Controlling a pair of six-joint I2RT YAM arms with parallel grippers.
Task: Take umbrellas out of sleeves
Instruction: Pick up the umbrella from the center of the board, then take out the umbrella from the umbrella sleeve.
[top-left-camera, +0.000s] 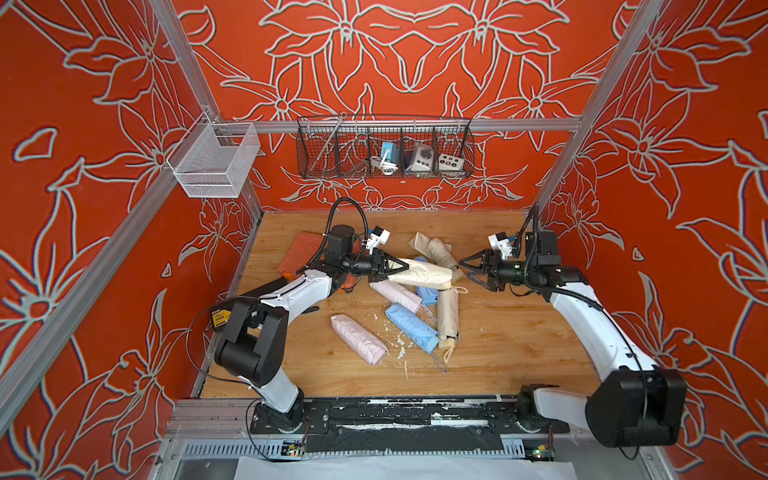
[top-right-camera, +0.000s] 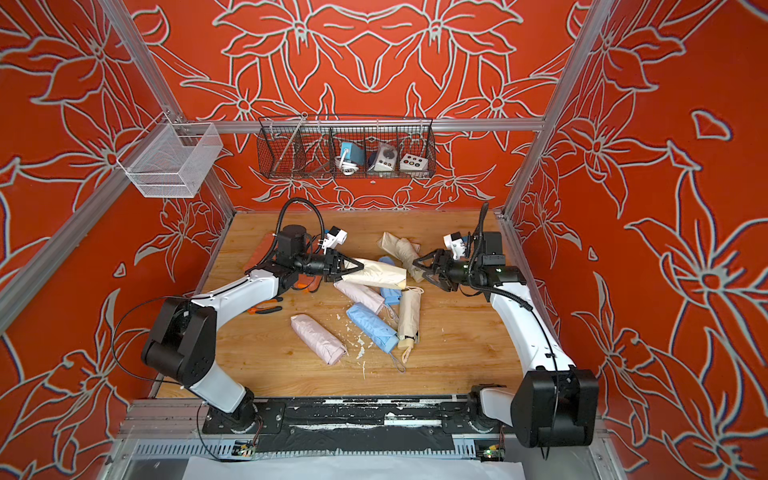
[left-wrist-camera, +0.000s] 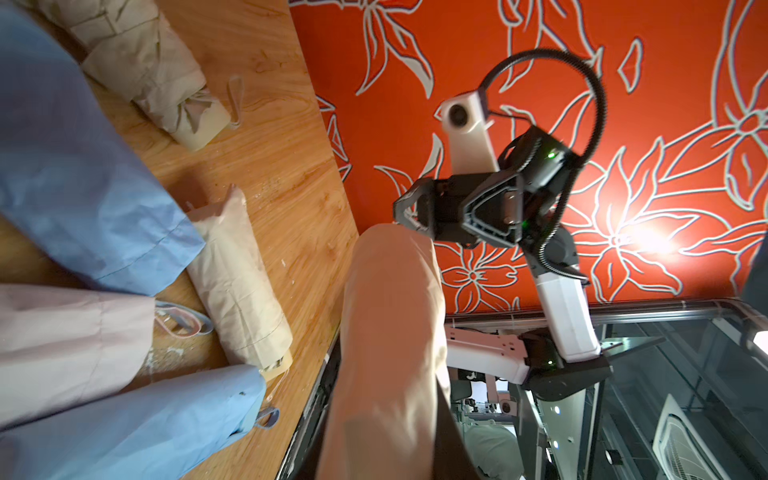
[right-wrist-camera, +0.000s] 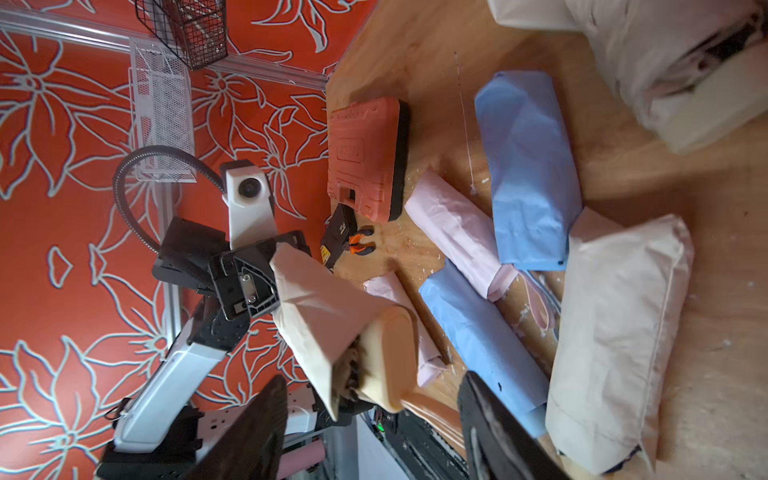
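My left gripper (top-left-camera: 397, 266) is shut on the closed end of a smooth cream sleeve (top-left-camera: 424, 273), holding it lifted over the pile of umbrellas. The sleeve (left-wrist-camera: 390, 332) fills the middle of the left wrist view. A cream umbrella handle (right-wrist-camera: 390, 353) sticks out of the sleeve's open end (right-wrist-camera: 316, 311), trailing its wrist loop. My right gripper (top-left-camera: 463, 268) stands open facing that handle. In the right wrist view the handle lies just ahead of the gap between the dark fingers (right-wrist-camera: 257, 428), and neither one touches it.
On the wooden table (top-left-camera: 519, 332) lie a pink umbrella (top-left-camera: 359, 338), a blue one (top-left-camera: 411, 326), a cream one (top-left-camera: 448, 313) and more under the held sleeve. A tan one (top-left-camera: 436, 251) lies behind. An orange case (top-left-camera: 299, 253) sits under the left arm. White crumbs lie scattered.
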